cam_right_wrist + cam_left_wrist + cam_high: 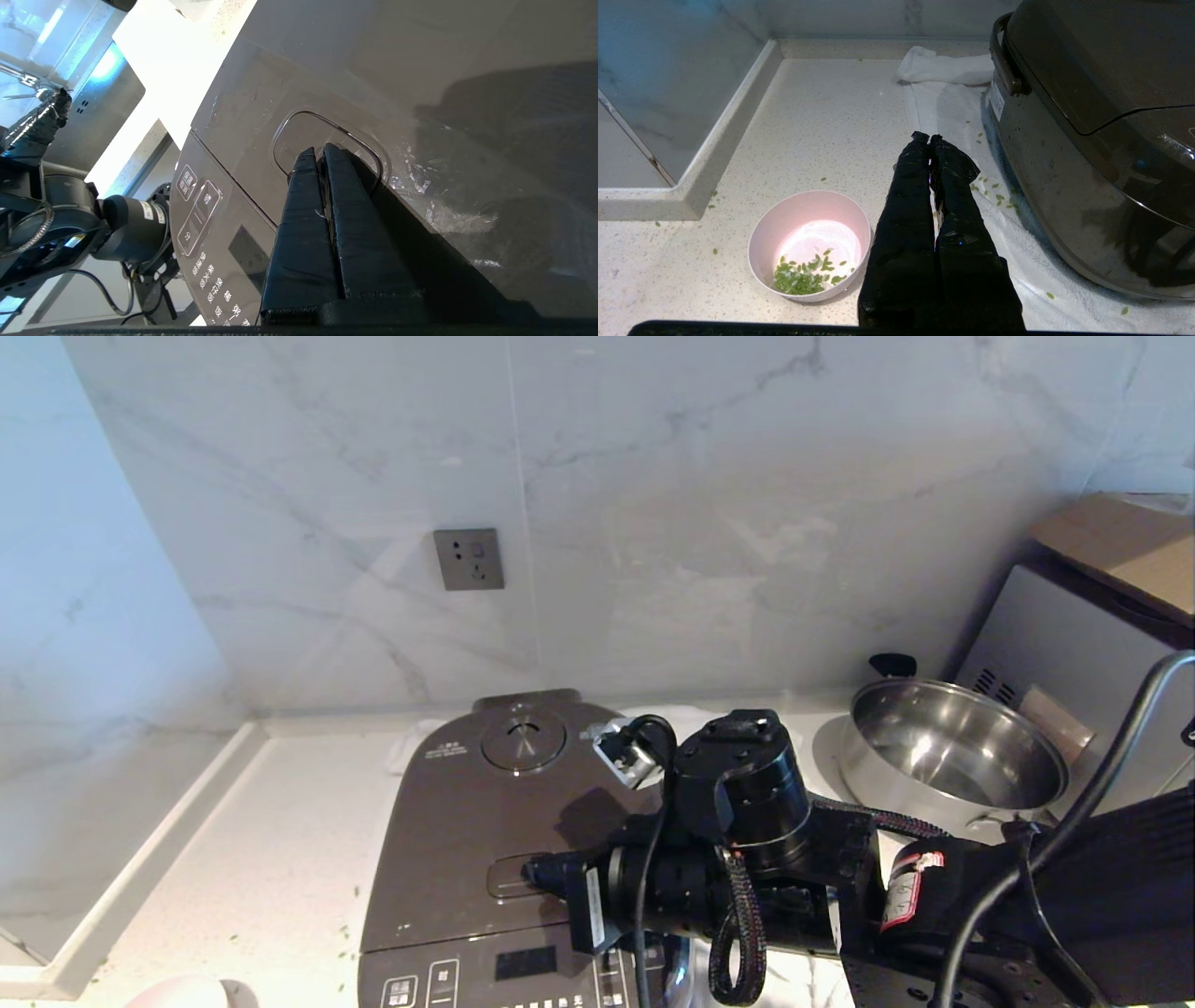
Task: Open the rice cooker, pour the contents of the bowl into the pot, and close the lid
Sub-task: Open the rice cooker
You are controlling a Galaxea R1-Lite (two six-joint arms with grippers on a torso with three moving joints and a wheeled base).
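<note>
Dark brown and glossy, the rice cooker (495, 840) fills the lower centre of the head view, standing on a pale speckled tabletop (280, 859) against a white marble wall. Its lid (485, 803) is down, with a round steam vent (523, 740) near the back edge and a rounded rectangular button (513, 875) near the front. Below the button, at the bottom edge of the frame, is the control panel (485, 980) with white markings.

The right gripper (541, 873) reaches in from the lower right of the head view. Its fingers (303, 205) are pressed together with nothing between them, and their tips rest on the lid's button.

In the left wrist view, the left gripper (928, 138) hangs over a white cloth (943, 93) beside the cooker, its fingers closed and empty. The pink bowl (810, 245) sits on the tabletop at lower left of that view, just beside the gripper, with green bits (803, 277) in its bottom. More green bits lie scattered on the tabletop and cloth.

A steel pan (952, 751) stands at the right of the head view, well apart from the cooker.
</note>
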